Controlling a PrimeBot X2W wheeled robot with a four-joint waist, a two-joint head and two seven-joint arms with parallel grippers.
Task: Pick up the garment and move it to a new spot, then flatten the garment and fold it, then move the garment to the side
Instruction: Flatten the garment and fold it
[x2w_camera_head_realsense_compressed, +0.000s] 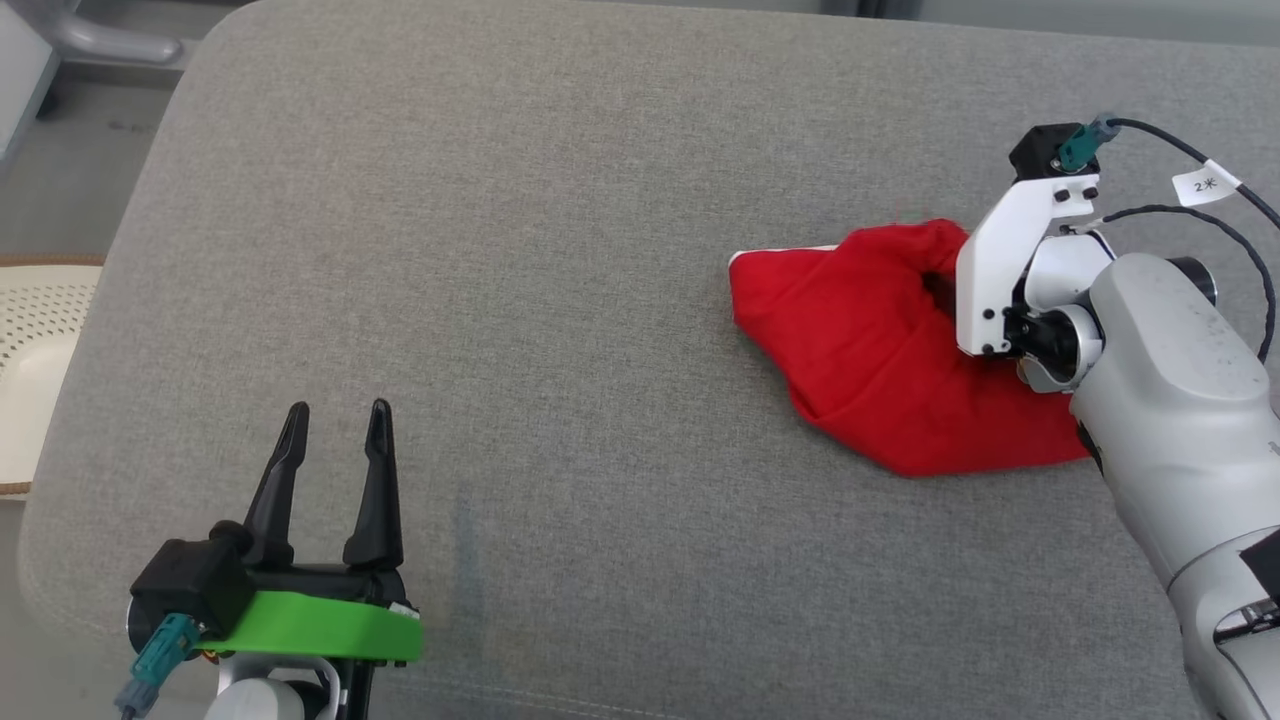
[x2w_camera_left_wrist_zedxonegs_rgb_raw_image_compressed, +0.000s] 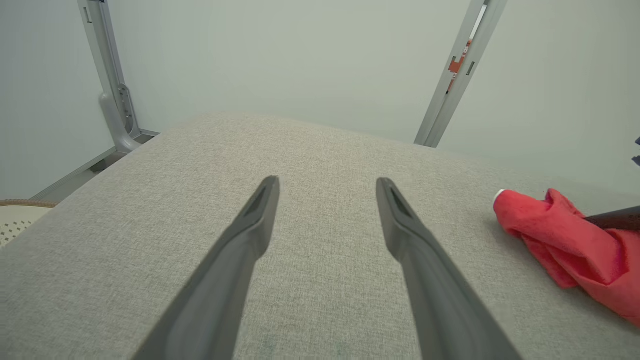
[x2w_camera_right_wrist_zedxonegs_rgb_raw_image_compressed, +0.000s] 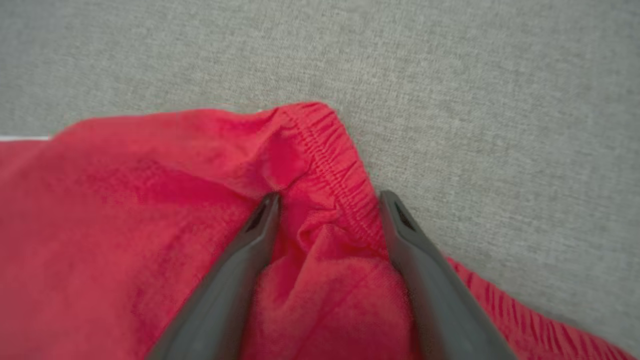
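Right fingers (x2w_camera_right_wrist_zedxonegs_rgb_raw_image_compressed: 232, 280) straddle garment (x2w_camera_right_wrist_zedxonegs_rgb_raw_image_compressed: 100, 225) edge; cushion (x2w_camera_head_realsense_compressed: 500, 300) spreads left.

— Where does your head camera sit?
— High above, facing forward and down on the grey cushion (x2w_camera_head_realsense_compressed: 560, 300), far enough back to take in most of its width, left to right.
— And your wrists?
— My left wrist camera rides low behind my left gripper (x2w_camera_left_wrist_zedxonegs_rgb_raw_image_compressed: 327, 181), facing along the cushion toward the far wall (x2w_camera_left_wrist_zedxonegs_rgb_raw_image_compressed: 300, 60). My right one looks down past my right gripper (x2w_camera_right_wrist_zedxonegs_rgb_raw_image_compressed: 327, 200), very near the red garment (x2w_camera_right_wrist_zedxonegs_rgb_raw_image_compressed: 125, 210).
— What overlaps?
— All three catch the garment; head and left wrist share the cushion's left side.
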